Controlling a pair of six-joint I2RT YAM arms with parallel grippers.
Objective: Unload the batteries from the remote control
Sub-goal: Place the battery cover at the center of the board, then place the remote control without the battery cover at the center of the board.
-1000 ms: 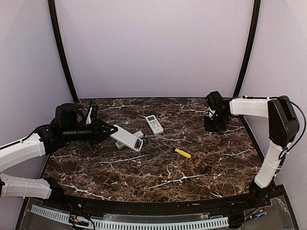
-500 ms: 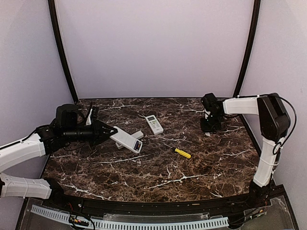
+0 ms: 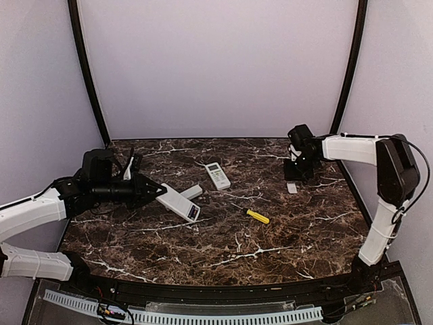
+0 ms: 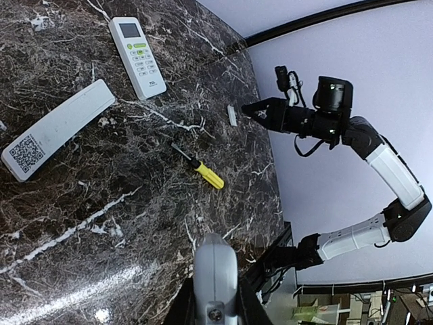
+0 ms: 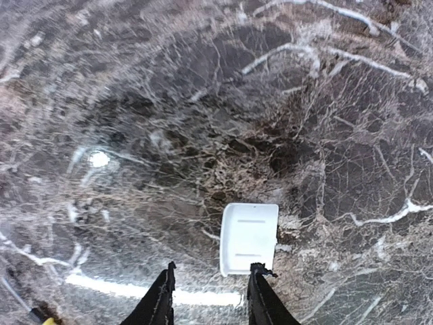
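Left claw [image 3: 157,192] is clamped on the left end of a white held remote [image 3: 177,202], over the left part of the marble table [image 3: 270,250]. That remote slants toward the near right. Whether its free end touches the tabletop cannot be told. The batteries [image 3: 194,212] show only as a small dark, reddish patch at that free end in the top view. They are too small there to count or to tell their colours apart. In the left wrist view the held remote appears end-on at the bottom edge, with a dark finger at each side.

Right claw [image 5: 212,267] hangs over the far right of the table with its 2 fingers parted and nothing between them. A small white cover [image 5: 249,238] lies flat on the marble just beneath, its near edge beside the right fingertip.

Just beyond the held remote lies a face-down remote [image 4: 57,128], with a square code label at 1 end. Further right and farther back, a face-up remote [image 3: 217,175] lies with its buttons and small screen showing. A yellow-handled screwdriver [image 3: 257,216] lies near the middle of the table, between the remotes and the cover and well apart from both claws.
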